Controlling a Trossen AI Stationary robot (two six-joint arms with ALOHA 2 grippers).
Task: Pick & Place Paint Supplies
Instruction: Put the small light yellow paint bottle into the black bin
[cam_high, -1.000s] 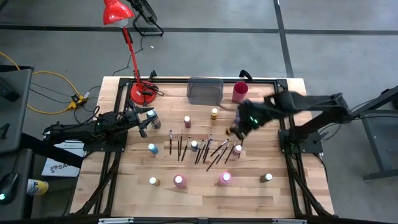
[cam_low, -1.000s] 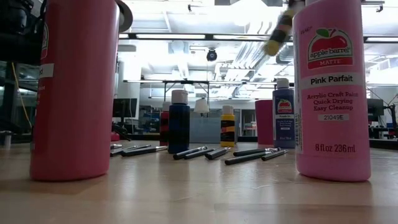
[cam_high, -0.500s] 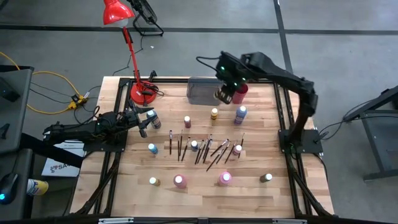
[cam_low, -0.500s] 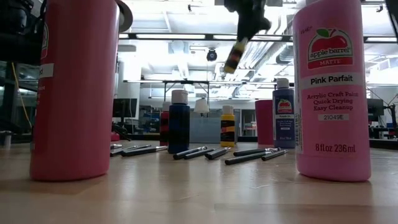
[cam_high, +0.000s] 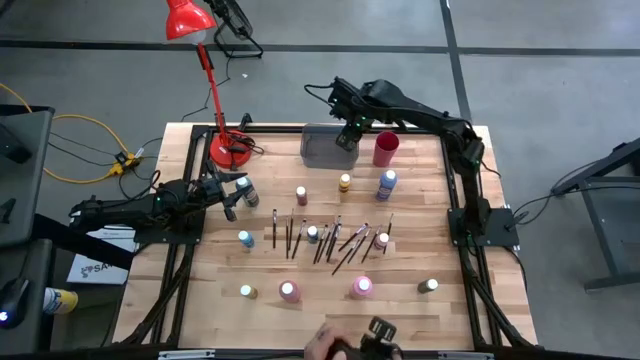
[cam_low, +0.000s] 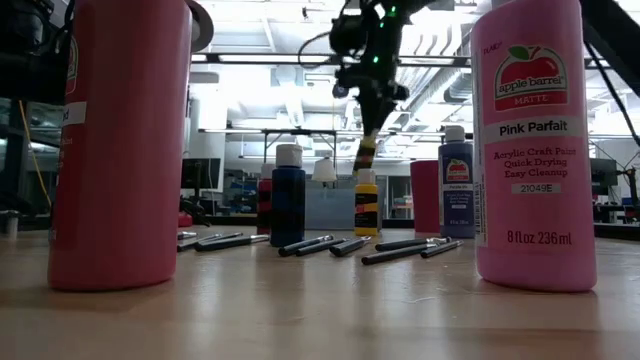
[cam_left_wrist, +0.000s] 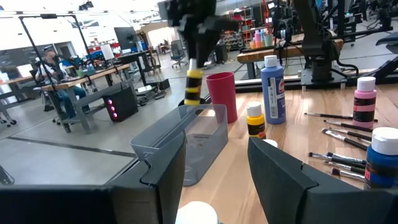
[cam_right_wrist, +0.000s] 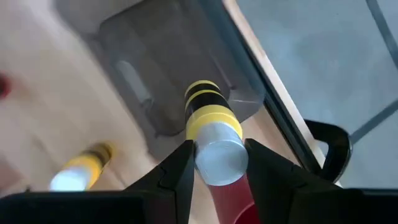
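Since the earlier frames the right gripper (cam_high: 347, 133) has been carried from the brush row, past the red plastic cup (cam_high: 386, 148), to a spot above the clear grey rectangular bin (cam_high: 329, 146). A small yellow-and-black paint bottle with a pale cap (cam_right_wrist: 211, 127) is clamped between its fingers (cam_right_wrist: 176, 175) and is held tilted over the bin's right end, clear of the wooden tabletop (cam_high: 200, 290). In the low view the same bottle (cam_low: 367, 154) hangs above a yellow bottle (cam_low: 367, 203) standing behind the thin dark-handled paintbrushes (cam_low: 320, 245).

The left gripper (cam_high: 231, 197) is kept raised at the left side of the tabletop, its fingers (cam_left_wrist: 278, 175) set apart with a white bottle cap (cam_left_wrist: 196, 213) seen between them; whether that bottle is gripped cannot be told.

A tall blue bottle (cam_high: 386, 184) stands just below the cup. Two large pink bottles (cam_high: 361, 287) stand near the front edge.
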